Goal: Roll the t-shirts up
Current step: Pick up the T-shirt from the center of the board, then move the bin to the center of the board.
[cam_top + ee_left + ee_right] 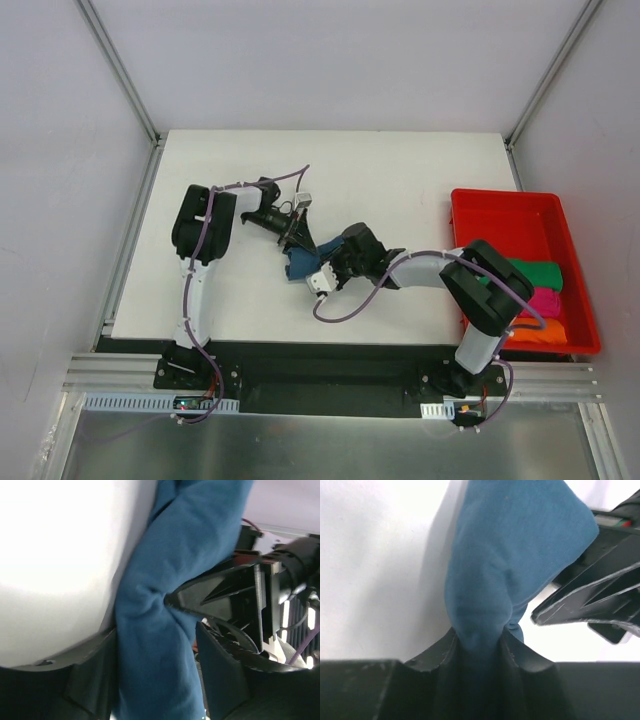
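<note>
A dark teal-blue t-shirt (299, 263), bunched into a thick roll, hangs between my two grippers over the middle of the white table (400, 170). My right gripper (480, 630) is shut on one end of the t-shirt (490, 590), the cloth pinched tight between its fingers. My left gripper (156, 630) straddles the t-shirt (160, 645). The cloth rests against its left finger (95, 675), and a slim gap shows at the right one. In the top view the left gripper (291, 229) and the right gripper (333, 264) nearly meet.
A red plastic tray (500, 200) stands at the table's right edge. It holds a green t-shirt (535, 272), a magenta one (545, 298) and an orange one (535, 328), rolled side by side. Metal frame posts rise at the table's far corners.
</note>
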